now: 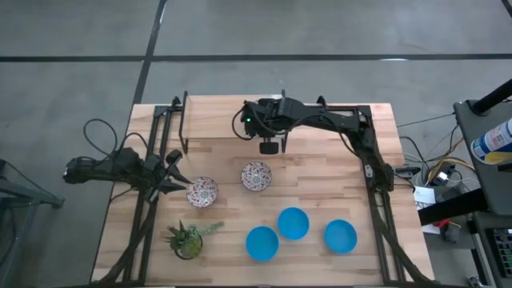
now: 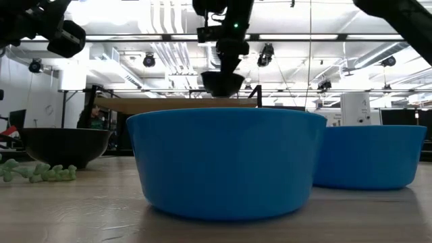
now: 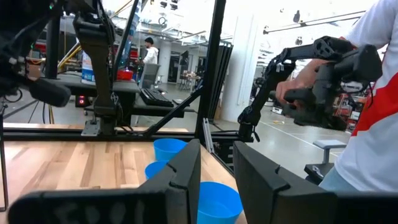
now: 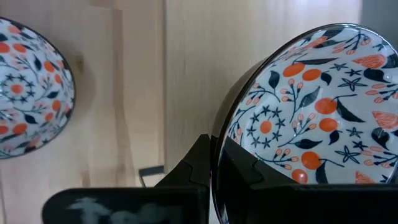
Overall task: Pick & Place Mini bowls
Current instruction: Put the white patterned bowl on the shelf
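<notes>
The right gripper [image 4: 214, 158] is pinched tight on the rim of a small round white bowl with an ornate red-and-dark flower pattern [image 4: 311, 112]. One finger is inside the wall and one outside. In the low view this bowl [image 2: 223, 82] hangs clear of the light wooden table [image 1: 320, 160], at the upper centre of the frame. In the high view the gripper sits just above centre, and below it two more patterned bowls rest on the wood, one at centre [image 1: 256, 176] and one to its left [image 1: 202, 192]. Three plain bright blue bowls [image 1: 293, 223] lie across the lower right, well apart from the patterned pair. The small green potted plant [image 1: 188, 238] stands at lower left. The left gripper [image 1: 174, 174] waits at the left of the frame, just beside the left-hand patterned bowl, with its fingers parted and nothing between them. The step in hand looks like carrying the lifted bowl to its resting place. Which spot is meant cannot be told. A rim pinch lets a bowl swing, so the grip should stay firm and the descent slow and level. It should come down clear of the neighbouring bowl's rim and of the waiting left arm. The fingers should part only once the foot sits flat on the wood, then rise straight up so the inner finger does not drag the wall.
</notes>
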Controlling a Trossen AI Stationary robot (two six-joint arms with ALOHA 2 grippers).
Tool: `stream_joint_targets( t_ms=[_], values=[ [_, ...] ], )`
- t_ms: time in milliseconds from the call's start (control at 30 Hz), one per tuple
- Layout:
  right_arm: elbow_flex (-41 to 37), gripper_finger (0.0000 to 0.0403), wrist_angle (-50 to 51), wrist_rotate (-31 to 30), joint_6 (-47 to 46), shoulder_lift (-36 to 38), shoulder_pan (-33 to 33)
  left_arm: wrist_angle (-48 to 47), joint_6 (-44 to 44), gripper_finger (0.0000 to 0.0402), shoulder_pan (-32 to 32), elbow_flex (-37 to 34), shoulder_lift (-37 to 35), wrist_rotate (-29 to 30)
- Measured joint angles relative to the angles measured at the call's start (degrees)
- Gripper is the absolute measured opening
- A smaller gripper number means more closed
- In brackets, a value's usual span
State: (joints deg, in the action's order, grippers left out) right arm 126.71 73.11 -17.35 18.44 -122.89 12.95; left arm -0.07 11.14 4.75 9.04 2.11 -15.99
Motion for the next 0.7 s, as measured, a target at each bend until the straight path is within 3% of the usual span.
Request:
stream_joint_targets(
  t_ms=[467, 700],
  values=[
    [0.33, 0.0013, -0.17, -0.06, 0.23, -0.87, 2.11, -0.01, 0.00, 0.0090, -0.02, -0.01, 0.01, -0.01],
    [0.31, 0.0013, -0.39, 2.77, 0.20, -0.87, 2.90, 0.00, 0.00, 0.0090, -0.01, -0.01, 0.00, -0.01]
  ],
)
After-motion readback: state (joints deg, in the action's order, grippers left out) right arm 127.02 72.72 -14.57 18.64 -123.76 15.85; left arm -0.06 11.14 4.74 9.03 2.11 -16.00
